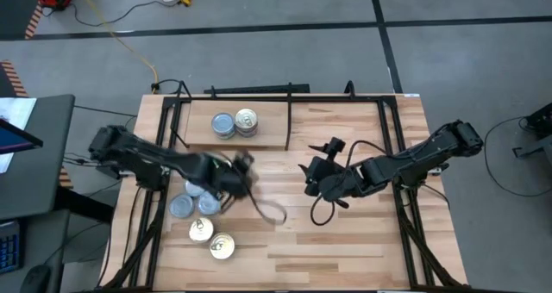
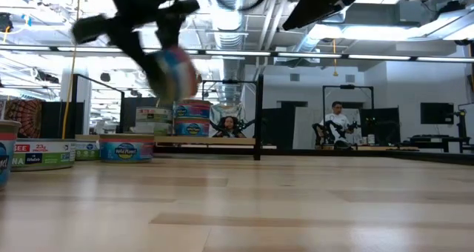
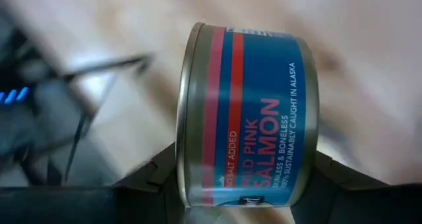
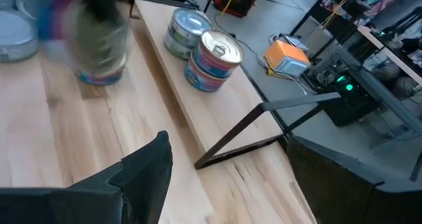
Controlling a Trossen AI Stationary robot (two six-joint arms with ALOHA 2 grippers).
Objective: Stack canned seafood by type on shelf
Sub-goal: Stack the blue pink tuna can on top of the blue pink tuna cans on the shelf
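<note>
My left gripper [image 1: 240, 168] hangs over the table's middle, just in front of the shelf [image 1: 272, 131], shut on a pink salmon tin [image 3: 250, 112]. That tin also shows raised and blurred in the low view [image 2: 178, 73]. On the shelf, a light plank with a black frame, stand a bluish-grey-topped stack [image 1: 222, 125] and a gold-topped stack [image 1: 247, 120]. Several loose tins rest flat on the table near its left front: grey-topped ones [image 1: 183, 207] and gold-topped ones [image 1: 221, 246]. My right gripper [image 1: 308, 179] waits open right of centre, touching nothing. My left gripper pinches the salmon tin between its two fingers [image 3: 148, 181], one on each flat end, near the rim [image 3: 186, 151]. The tin is lifted clear of the table and lies on its side in the hold, its labelled wall [image 3: 270, 132] facing the wrist camera.
The shelf's black frame rods [image 1: 289, 121] rise at the back and between its bays. More black rails [image 1: 404, 181] run along the table's left and right sides. A loose dark cable [image 1: 269, 208] loops over the wood in front of the left gripper. Bare wood [image 1: 345, 241] lies front right.
</note>
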